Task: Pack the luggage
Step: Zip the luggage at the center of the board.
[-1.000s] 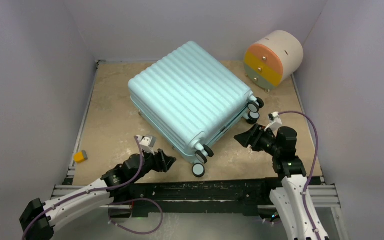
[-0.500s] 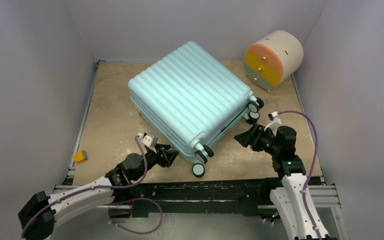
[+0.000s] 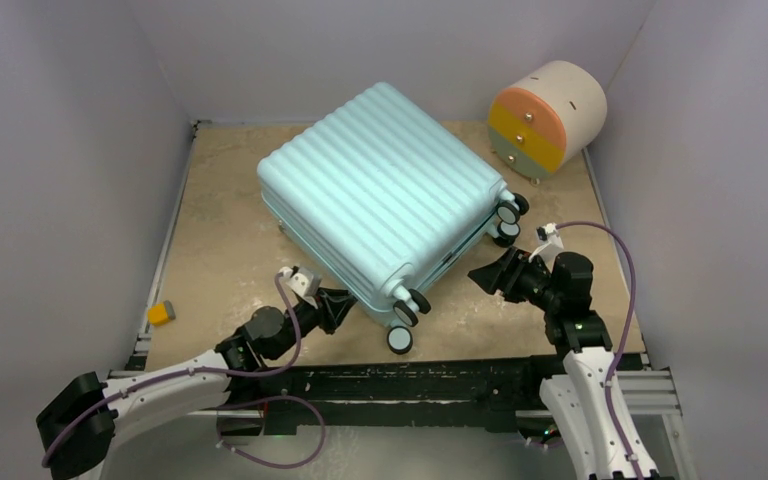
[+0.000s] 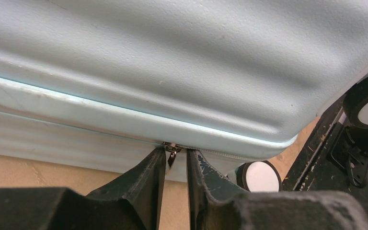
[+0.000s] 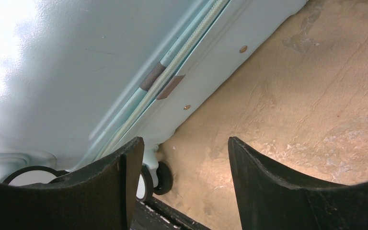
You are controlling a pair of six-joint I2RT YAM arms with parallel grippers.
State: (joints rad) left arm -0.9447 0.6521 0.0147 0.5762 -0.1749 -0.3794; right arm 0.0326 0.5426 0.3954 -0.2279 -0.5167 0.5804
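Left arm (image 3: 222, 357) advanced, jaws flanking luggage (image 3: 380, 190) zip (image 4: 172, 149)

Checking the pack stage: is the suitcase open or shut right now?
Shut. The suitcase lies flat, both shells together, no lining showing. Left gripper sits at the zipper pull on the seam.

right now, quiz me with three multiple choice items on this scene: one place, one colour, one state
1. Where does the drawer unit stand? A far right corner of the table B near left corner C near middle
2. The luggage shell is: A red B pale teal C black
3. The right gripper is: A shut on the luggage B out of view C open
Answers: 1 A, it sits by the far right walls; 2 B, teal ribs show from above; 3 C, its fingers stand wide apart.
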